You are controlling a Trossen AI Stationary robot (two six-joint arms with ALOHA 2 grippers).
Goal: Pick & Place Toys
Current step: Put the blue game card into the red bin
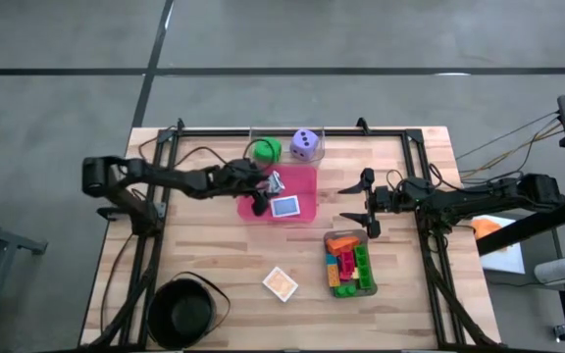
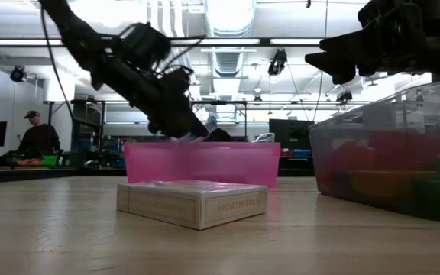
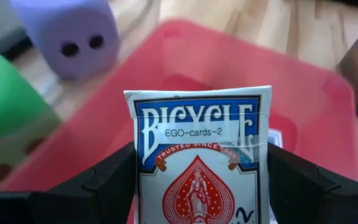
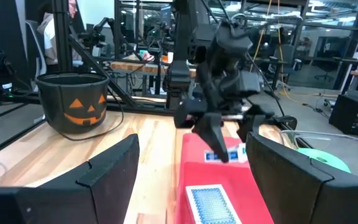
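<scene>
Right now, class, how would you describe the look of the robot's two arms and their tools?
Both arms are dark, jointed and slim, with black cables looping along them. The left tool and right tool each end in two black, angular, wedge-shaped fingers.

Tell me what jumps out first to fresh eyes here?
The left gripper, over the pink tray mid-table, clamps a blue card pack; a second blue pack lies in the tray. The right gripper hovers open beside it, just beyond the clear bin of bricks.

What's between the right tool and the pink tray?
Bare wood. In the high view, only table separates the right tool from the pink tray.
</scene>
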